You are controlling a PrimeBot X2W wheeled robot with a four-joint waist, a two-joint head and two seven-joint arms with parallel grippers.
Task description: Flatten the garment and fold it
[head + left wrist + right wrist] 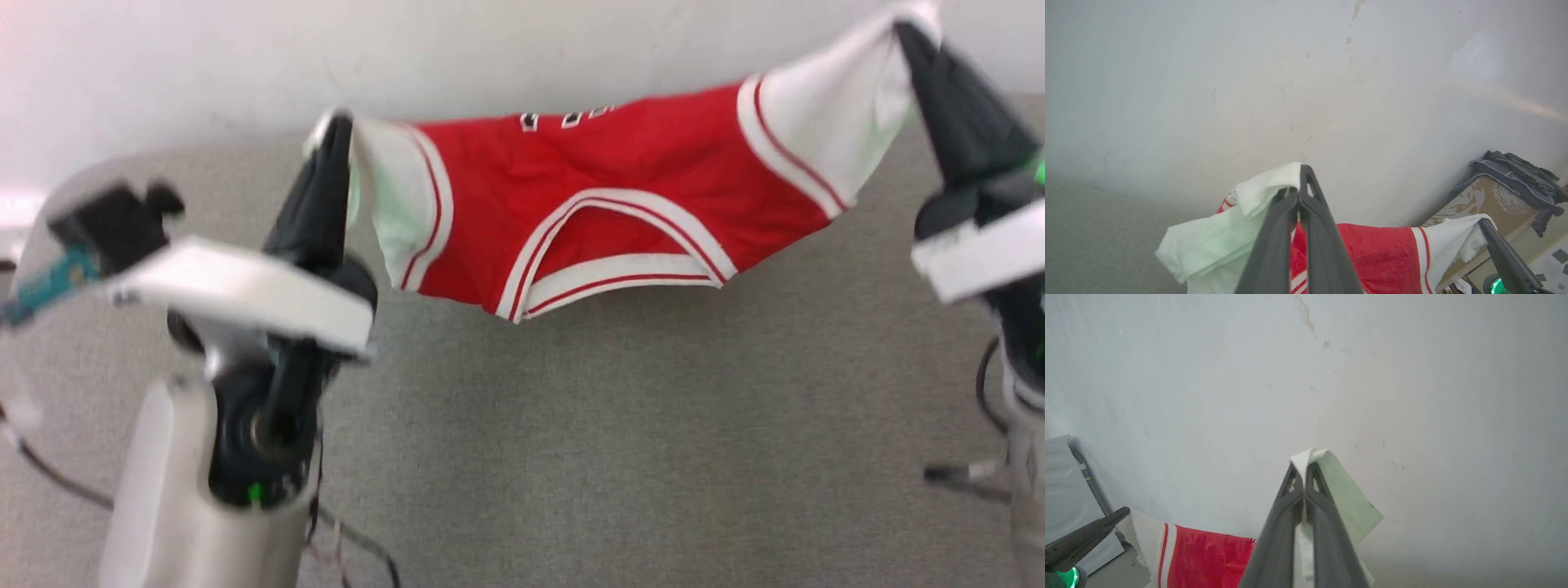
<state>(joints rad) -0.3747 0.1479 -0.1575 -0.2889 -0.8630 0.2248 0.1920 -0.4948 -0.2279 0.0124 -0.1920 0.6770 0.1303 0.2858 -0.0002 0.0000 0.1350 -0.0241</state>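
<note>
Garment (604,188): airborne, sagging mid-span, 12 o'clock.
Left gripper (333,131): clamped on white sleeve (392,204), 10 o'clock.
Right gripper (908,34): clamped on other sleeve (824,122), 2 o'clock.
Handling: probably light, limp; grip sleeve hems.

A plain indoor room: grey table top, scuffed white wall (1208,81), clothes-topped cardboard box (1490,200).

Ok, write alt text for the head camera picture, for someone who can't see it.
A red jersey T-shirt with white sleeves hangs stretched in the air between two dark grippers: the left gripper shut on one sleeve, the right gripper on the other. A grey table top lies below, a pale wall behind.
</note>
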